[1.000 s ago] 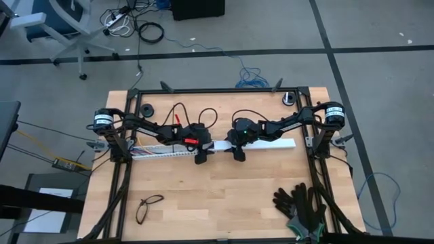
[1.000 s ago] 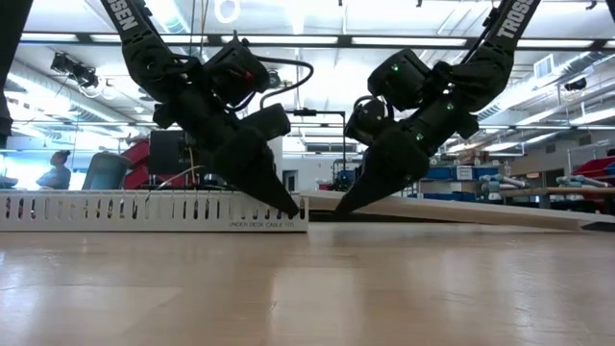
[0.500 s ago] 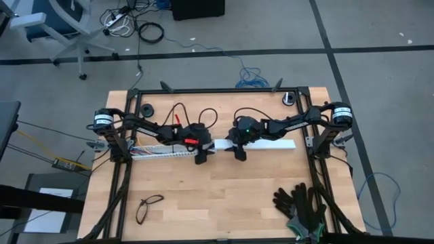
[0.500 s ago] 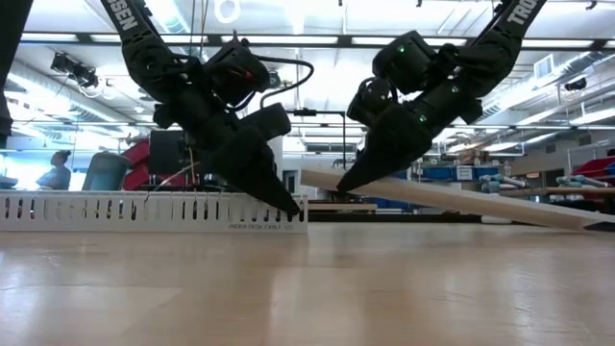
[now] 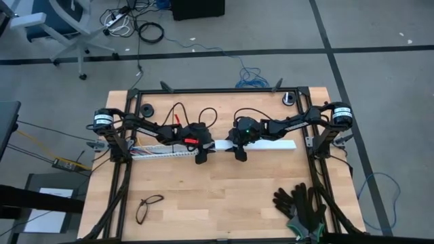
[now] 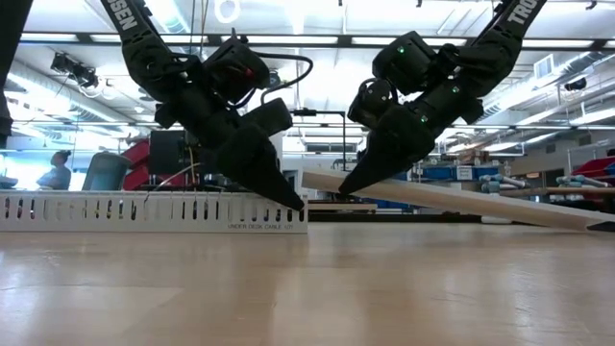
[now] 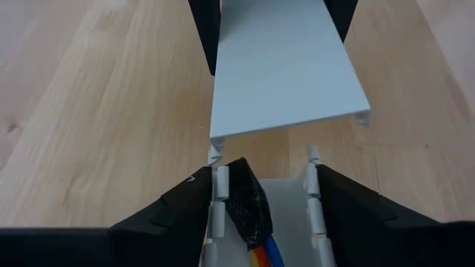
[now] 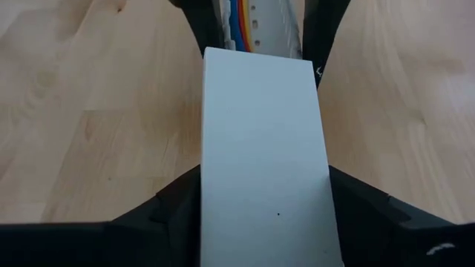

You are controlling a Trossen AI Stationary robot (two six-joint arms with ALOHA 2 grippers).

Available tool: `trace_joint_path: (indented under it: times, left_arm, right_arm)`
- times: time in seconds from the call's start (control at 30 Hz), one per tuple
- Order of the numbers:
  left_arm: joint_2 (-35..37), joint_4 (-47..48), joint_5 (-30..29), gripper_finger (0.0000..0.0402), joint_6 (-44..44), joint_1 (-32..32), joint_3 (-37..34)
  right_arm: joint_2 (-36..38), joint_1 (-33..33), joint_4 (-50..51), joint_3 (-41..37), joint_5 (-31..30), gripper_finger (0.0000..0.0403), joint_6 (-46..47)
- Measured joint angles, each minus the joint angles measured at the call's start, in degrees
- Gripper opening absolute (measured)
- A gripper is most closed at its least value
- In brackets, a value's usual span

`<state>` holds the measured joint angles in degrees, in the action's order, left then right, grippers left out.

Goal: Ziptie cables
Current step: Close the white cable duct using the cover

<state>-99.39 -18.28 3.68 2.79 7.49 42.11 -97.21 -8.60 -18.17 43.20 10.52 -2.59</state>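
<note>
A white slotted cable rail point(image 5: 163, 152) lies on the table at the left, its long side down point(image 6: 154, 211). The cables point(image 7: 261, 251), blue, orange and yellow wires with a black-wrapped end point(image 7: 247, 206), lie inside it; they also show in the right wrist view point(image 8: 237, 21). My left gripper point(image 5: 202, 154) is shut on the rail's right end. My right gripper point(image 5: 237, 152) is shut on a flat white cover strip point(image 5: 271, 144), just right of the rail. The strip's right end point(image 6: 591, 223) rests on the table. My left gripper pinches the slotted rail's two side walls point(image 7: 220, 194) between its two fingers, at the rail's right end. The fingers slant down from the left and lie across the rail. The rail stays flat on the table. My right gripper pinches the cover strip's two long edges point(image 8: 202, 178) between its two fingers, near the strip's left end. The fingers slant down from the right and lie across the strip. The left end point(image 6: 309, 177) is lifted clear and the strip tilts down to its right end.
Eyeglasses point(image 5: 149, 207) lie at the near left and black gloves point(image 5: 302, 205) at the near right. A small black ring point(image 5: 147, 108) sits at the far left. Bare wood lies in the near middle of the table.
My right gripper has gone up and a little toward the table's right edge, lifting the cover strip's left end off the table. The strip has tipped, its right end staying on the table. The rail has kept still.
</note>
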Motion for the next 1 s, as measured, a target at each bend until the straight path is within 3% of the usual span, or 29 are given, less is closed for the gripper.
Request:
trace_joint_path:
  times: [0.43,1.0]
  left_arm:
    - [0.0,0.0,0.0,0.0192,0.0,0.0,0.0]
    - [0.0,-0.6,0.0,0.0191,-0.1,0.0,0.0]
  right_arm:
    - [-0.2,0.2,2.9,0.0,-2.9,0.0228,-2.5]
    - [-3.4,0.7,-3.0,0.0,-2.3,0.0229,-0.9]
